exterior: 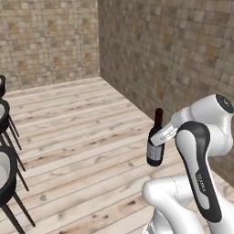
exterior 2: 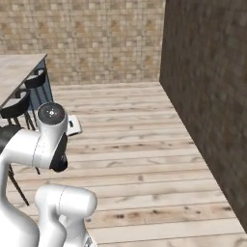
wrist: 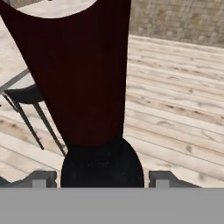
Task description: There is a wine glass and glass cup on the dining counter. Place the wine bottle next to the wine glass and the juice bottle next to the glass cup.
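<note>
Between the gripper (wrist: 103, 178) fingers, wine bottle (exterior: 156, 141), upright above the floor (exterior: 91, 137).

Both base views look forward and down over the arm (exterior: 201, 155) at plank floor (exterior: 82, 132) and brick walls (exterior 2: 96, 38). Hand view sits tight against the wine bottle (wrist: 83, 78).

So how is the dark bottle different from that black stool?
The slim dark wine bottle hangs in the air, held by the pincer; the black round-seated stool stands on the wooden floor on thin legs. The bottle carries a pale label; the stool has none. Both are dark.
</note>
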